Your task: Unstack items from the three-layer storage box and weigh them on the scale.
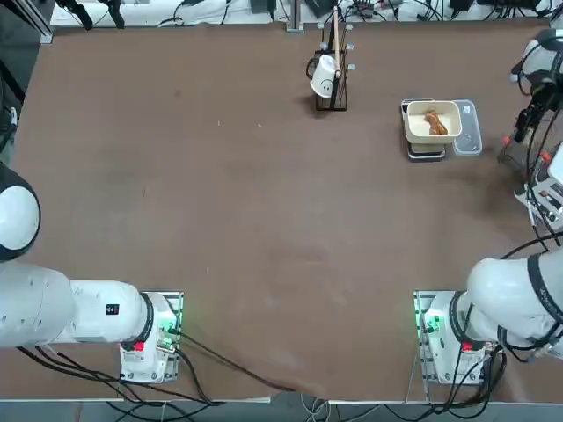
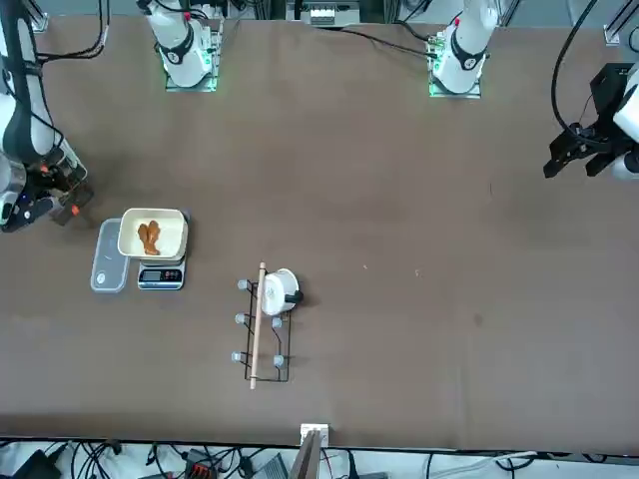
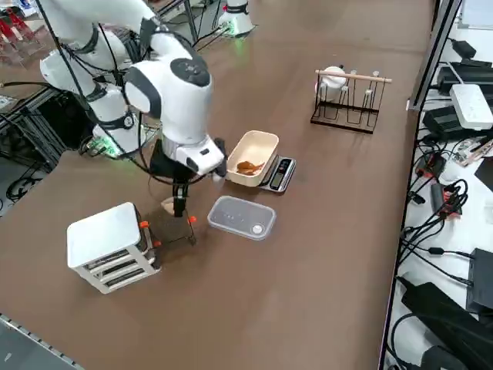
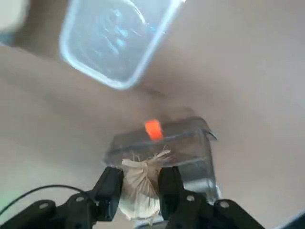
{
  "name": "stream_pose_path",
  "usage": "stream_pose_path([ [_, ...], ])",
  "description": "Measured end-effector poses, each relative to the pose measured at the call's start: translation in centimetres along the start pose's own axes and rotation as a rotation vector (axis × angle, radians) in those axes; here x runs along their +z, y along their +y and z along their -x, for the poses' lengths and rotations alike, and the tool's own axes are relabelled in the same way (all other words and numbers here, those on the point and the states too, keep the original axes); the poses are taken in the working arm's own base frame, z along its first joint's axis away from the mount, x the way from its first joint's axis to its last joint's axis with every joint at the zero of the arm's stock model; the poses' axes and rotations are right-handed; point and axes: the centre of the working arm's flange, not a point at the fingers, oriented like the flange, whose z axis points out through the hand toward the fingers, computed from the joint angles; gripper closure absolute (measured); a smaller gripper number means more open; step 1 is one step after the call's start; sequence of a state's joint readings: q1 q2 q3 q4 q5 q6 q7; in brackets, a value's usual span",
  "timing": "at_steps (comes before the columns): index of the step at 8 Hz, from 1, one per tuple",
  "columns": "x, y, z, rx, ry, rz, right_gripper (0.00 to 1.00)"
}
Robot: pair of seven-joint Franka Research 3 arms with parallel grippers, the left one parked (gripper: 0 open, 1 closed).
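Observation:
The white tiered storage box [image 3: 108, 245] with small orange marks stands near the table's right edge. Beside it lies a clear drawer with an orange handle [image 4: 152, 129]. Just above that drawer my right gripper [image 3: 179, 205] [image 4: 139, 180] is shut on a papery garlic bulb [image 4: 138, 187]. Further along, the cream square bowl [image 3: 253, 156] [image 1: 432, 120] sits on the small scale [image 3: 280, 174] [image 1: 426, 152]. A brown piece [image 1: 435, 123] [image 2: 150, 238] lies in the bowl. In the top view my gripper [image 1: 528, 121] is at the right edge.
A translucent rectangular tray [image 3: 242, 217] [image 1: 467, 128] lies flat between the gripper and the scale. A dark wire rack [image 1: 332, 83] with a white cup [image 1: 324, 76] stands at the far middle of the table. Cables and devices crowd the bench beyond the table's far edge.

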State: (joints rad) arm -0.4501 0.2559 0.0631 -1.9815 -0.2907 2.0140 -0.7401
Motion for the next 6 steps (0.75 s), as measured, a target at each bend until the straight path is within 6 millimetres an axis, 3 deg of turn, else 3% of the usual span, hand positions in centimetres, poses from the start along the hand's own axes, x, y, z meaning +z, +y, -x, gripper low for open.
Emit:
stream_pose_path([
  [4,-5.9,-5.0,-5.6,0.101,0.106,-0.174,0.54],
  [6,-6.2,-8.3,-9.7,0.184,0.161,-0.247,0.54],
])
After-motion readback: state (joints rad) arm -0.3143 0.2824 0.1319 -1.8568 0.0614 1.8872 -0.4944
